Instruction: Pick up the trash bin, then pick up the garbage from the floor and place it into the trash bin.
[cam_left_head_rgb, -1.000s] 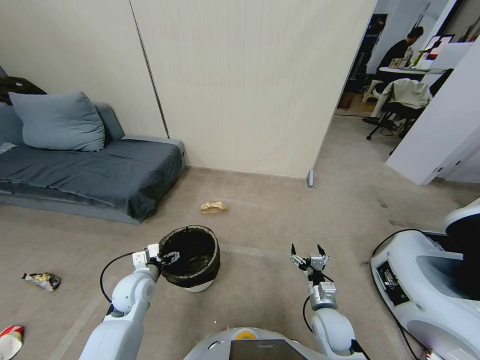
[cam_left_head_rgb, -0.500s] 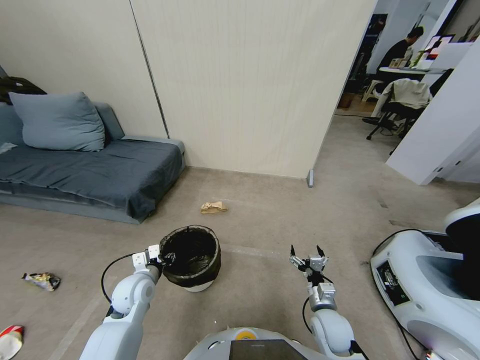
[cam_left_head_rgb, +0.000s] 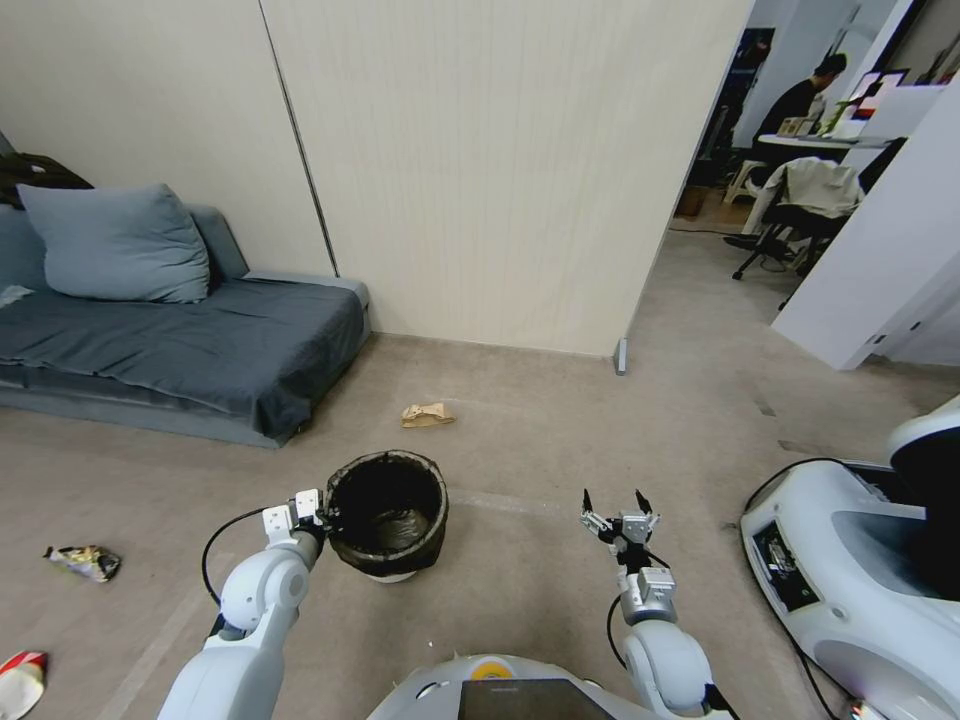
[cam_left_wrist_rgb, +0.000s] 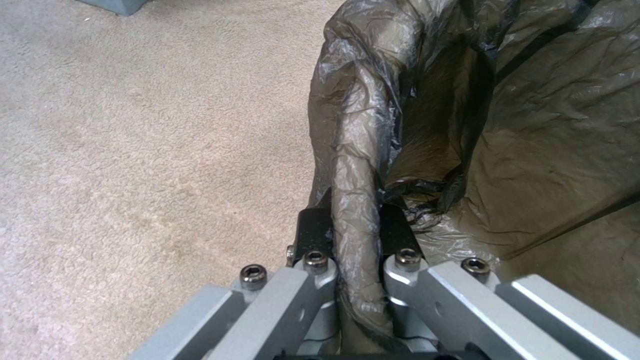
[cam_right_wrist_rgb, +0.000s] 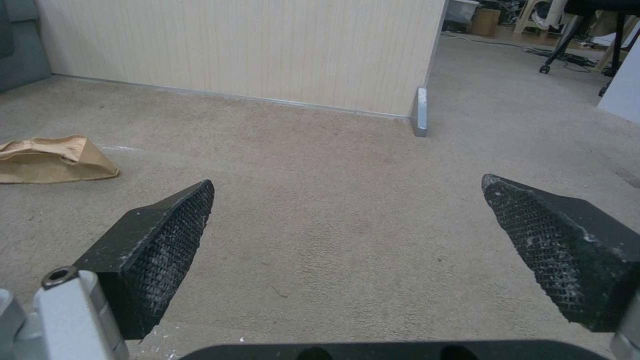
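Trash bin (cam_left_head_rgb: 387, 515) on floor, rim clamped by left hand (cam_left_head_rgb: 322, 518); right hand (cam_left_head_rgb: 617, 512) spread, idle.
Left wrist: fingers (cam_left_wrist_rgb: 313, 232) pinch bagged rim (cam_left_wrist_rgb: 353, 165); lift straight, level. Right wrist: brown paper bag (cam_right_wrist_rgb: 52, 159) nearby.

White rounded arms, black cables looping at wrists. My left gripper (cam_left_head_rgb: 325, 517): silver metal links, black screws. Right gripper (cam_left_head_rgb: 614, 500): black cross-hatched pads.

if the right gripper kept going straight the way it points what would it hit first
Probably bare carpet: the open right gripper tilts slightly down at empty floor. The crumpled brown paper bag lies off to one side, and the wall stands well beyond.
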